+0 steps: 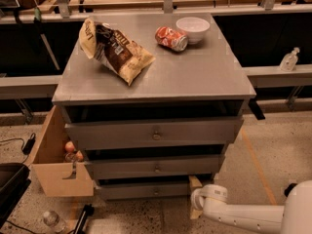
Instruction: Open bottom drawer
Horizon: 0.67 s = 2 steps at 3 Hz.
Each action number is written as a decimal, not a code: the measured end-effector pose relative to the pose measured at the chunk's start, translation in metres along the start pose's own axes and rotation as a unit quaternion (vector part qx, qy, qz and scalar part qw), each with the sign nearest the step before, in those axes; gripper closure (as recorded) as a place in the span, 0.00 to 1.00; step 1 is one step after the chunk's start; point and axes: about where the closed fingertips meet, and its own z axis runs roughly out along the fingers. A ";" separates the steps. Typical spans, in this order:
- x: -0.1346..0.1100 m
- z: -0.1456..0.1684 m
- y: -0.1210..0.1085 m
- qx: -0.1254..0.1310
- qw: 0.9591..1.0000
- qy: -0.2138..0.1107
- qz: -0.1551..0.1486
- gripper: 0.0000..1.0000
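Observation:
The grey cabinet [156, 82] has three drawers. The bottom drawer [146, 190] is the lowest and narrowest front, with a small round knob [156, 191] at its centre; it sits about flush under the middle drawer [156, 168]. The top drawer [155, 133] is widest. My white arm [243, 214] comes in from the lower right along the floor. My gripper [196, 199] is at the bottom drawer's right end, low by the floor, right of the knob and apart from it.
On the cabinet top lie a chip bag [114, 50], a red can [171, 38] on its side and a white bowl [192, 29]. A cardboard box [56, 160] stands against the cabinet's left side. A plastic bottle [51, 220] lies on the floor at lower left.

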 end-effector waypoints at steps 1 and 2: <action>0.009 0.027 -0.012 0.006 0.999 0.001 -0.037 0.00; 0.013 0.048 -0.018 0.006 0.997 0.011 -0.070 0.00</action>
